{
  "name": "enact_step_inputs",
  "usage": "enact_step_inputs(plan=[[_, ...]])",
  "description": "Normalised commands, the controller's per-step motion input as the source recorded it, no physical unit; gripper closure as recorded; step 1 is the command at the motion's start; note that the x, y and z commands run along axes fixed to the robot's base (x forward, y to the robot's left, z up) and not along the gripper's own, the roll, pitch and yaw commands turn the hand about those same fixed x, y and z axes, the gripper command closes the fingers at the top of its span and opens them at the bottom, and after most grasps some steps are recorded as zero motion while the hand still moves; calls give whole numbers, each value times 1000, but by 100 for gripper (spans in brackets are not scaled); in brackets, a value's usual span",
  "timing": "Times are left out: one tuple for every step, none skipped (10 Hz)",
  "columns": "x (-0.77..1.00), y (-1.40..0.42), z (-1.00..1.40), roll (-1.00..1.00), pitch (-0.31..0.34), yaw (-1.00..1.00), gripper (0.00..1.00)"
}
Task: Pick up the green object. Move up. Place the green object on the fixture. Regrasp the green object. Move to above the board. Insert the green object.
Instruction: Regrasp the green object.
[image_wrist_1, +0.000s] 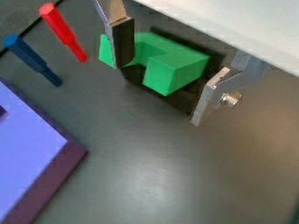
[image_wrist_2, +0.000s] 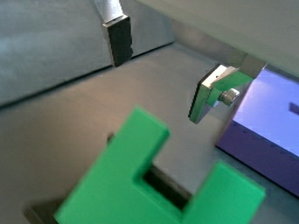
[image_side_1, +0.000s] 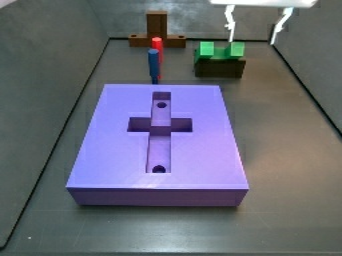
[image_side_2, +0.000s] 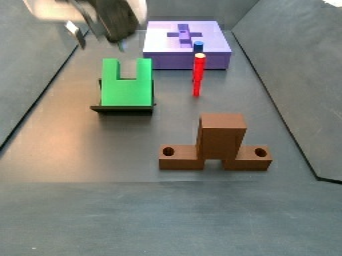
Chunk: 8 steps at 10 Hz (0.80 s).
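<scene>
- Two open, empty fingers — your gripper (image_side_1: 254, 30) hangs above the green object (image_side_1: 219, 50), which rests on the fixture (image_side_1: 221, 68).
- Descend straight, centred over the piece — then close for the regrasp.

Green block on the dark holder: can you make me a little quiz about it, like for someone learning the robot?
1. True or false: the gripper is holding the green object.
2. What is the green object resting on? A) the board B) the fixture C) the wooden stand
3. Fill in: the tip of the upright blue peg is ____.

Key: 1 false, the gripper is open and hangs above the green object. 2 B. 3 blue.
</scene>
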Motion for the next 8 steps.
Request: enact_step_inputs(plan=[[157,-297,483,1000,-329,-140,0],[60,-277,374,1000,-383,-174,0],[0,-194,260,1000,-397,-203,0],[0,103,123,1000,-346,-143,0],[0,623,-100,723,-271,-3,0],[-54,686,-151,774,-200,0,0],[-111,566,-74,860,-134,9,0],[0,309,-46,943,-6,306,0]])
